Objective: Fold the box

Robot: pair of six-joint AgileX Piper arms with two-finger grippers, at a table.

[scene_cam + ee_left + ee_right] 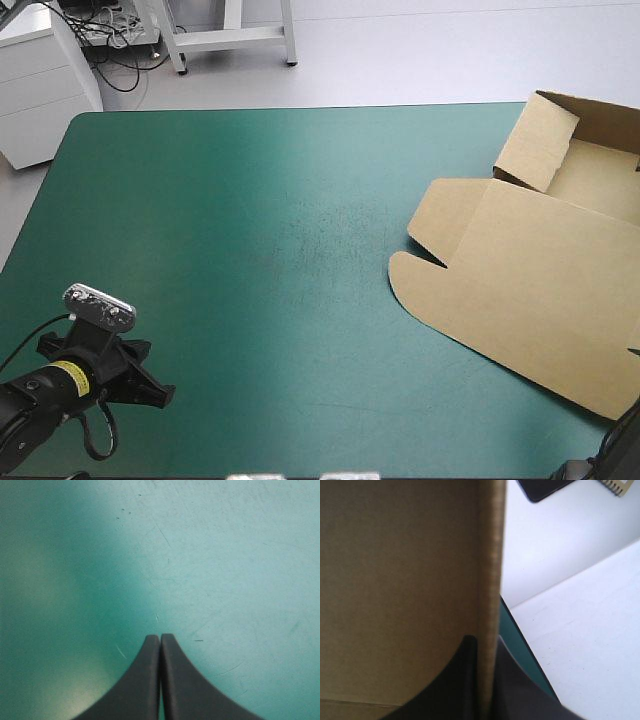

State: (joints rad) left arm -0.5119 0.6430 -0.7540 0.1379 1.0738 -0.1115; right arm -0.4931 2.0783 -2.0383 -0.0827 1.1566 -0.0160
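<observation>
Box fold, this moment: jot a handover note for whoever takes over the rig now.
Left gripper: jaws shut, empty, over bare teal-green cover near the table's near left corner.
Right gripper: jaws shut on an edge of the box, by the table's right edge.
Box: on the table's right side, running out of the high view.
Done: one wall stands raised at the far end.
Left: the large panel with rounded flaps lies flat; the other walls probably need raising and tucking.
</observation>
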